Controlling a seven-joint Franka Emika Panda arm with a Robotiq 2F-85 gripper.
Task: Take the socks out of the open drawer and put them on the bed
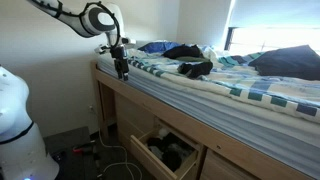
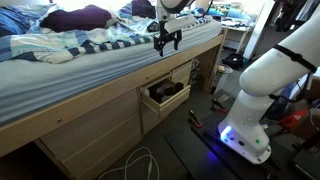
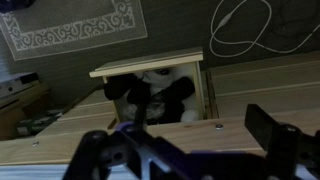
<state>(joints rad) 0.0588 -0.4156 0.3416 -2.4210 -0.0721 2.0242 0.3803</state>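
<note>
The open drawer [image 1: 140,133] in the wooden bed frame holds dark and white socks [image 1: 166,151]. It also shows in an exterior view [image 2: 152,99] and in the wrist view [image 3: 206,88], with the black and white socks [image 3: 160,95] bunched inside. My gripper [image 1: 122,70] hangs at the bed's edge, above the drawer and level with the mattress. It is open and empty in both exterior views [image 2: 166,42] and in the wrist view [image 3: 185,140]. The bed [image 1: 250,95] has a striped cover, and a dark bundle of cloth [image 1: 195,68] lies on it.
The white robot base [image 2: 255,90] stands on the floor beside the bed. Cables [image 1: 110,155] lie on the floor by the drawer. A patterned rug [image 3: 70,25] is below. Pillows and clothes [image 2: 75,18] cover the far part of the bed.
</note>
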